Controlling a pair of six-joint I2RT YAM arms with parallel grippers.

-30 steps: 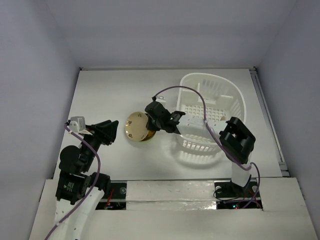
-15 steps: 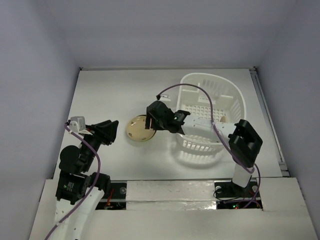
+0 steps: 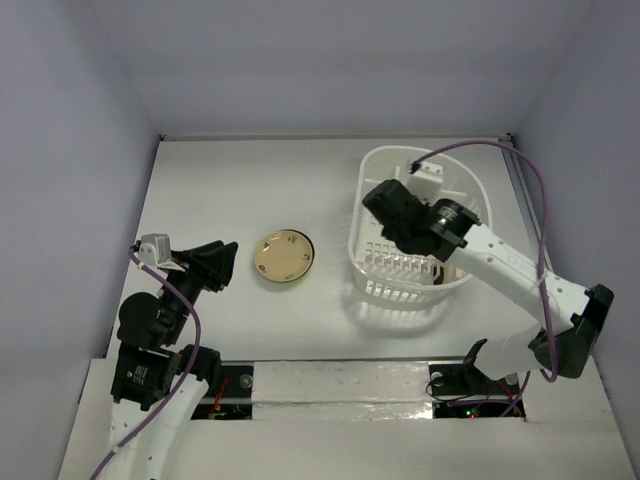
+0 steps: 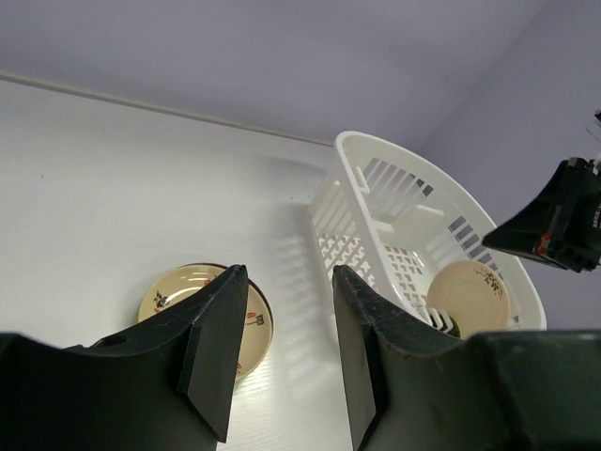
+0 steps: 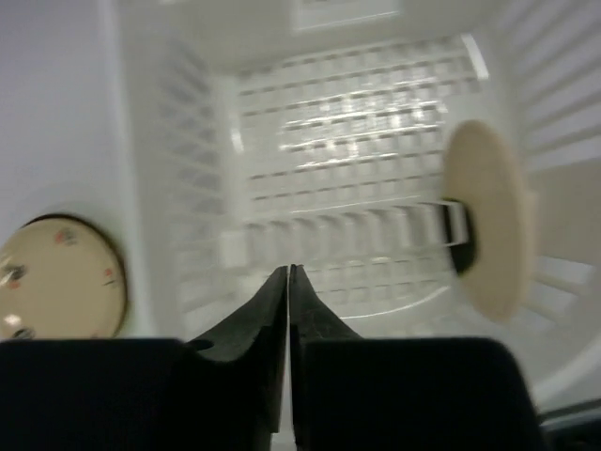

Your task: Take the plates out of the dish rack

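Note:
The white dish rack [image 3: 463, 205] stands at the right of the table. A cream plate [image 5: 488, 216] stands on edge inside it, against the right wall; it also shows in the left wrist view [image 4: 467, 296]. A golden-tan plate [image 3: 284, 256] lies flat on the table left of the rack, also seen in the left wrist view [image 4: 174, 293] and the right wrist view [image 5: 56, 282]. My right gripper [image 3: 383, 203] hangs over the rack's left part, shut and empty [image 5: 288, 272]. My left gripper [image 3: 215, 262] is open and empty, left of the tan plate [image 4: 286, 282].
The rack's grid floor [image 5: 329, 122] is bare apart from the one standing plate and a small black object beside it. Grey walls close the table at the back and sides. A purple cable [image 3: 540, 220] loops over the right arm above the rack.
My right gripper has let go of the golden-tan plate, which now lies flat on the table, and has swung right to above the rack. The left arm has not moved.

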